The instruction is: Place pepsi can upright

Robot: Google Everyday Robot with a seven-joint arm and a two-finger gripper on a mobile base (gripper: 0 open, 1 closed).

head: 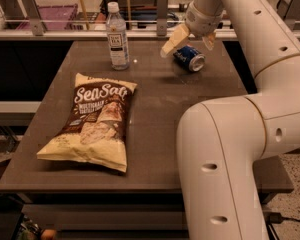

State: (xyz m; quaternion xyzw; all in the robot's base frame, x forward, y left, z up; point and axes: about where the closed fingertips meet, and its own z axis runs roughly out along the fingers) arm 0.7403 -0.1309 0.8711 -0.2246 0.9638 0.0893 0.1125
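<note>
The pepsi can (190,59) is blue with a silver end and lies on its side at the far right of the dark table (160,109). My gripper (187,48) hangs just above and behind the can. It is open, with one cream finger (172,41) to the can's left and the other finger (208,41) to its right. The can is not held.
A clear water bottle (118,36) with a white label stands upright at the far left-centre. A SeaSalt chip bag (92,124) lies flat on the near left. My white arm (230,154) covers the table's right side. Shelving with rails runs behind the table.
</note>
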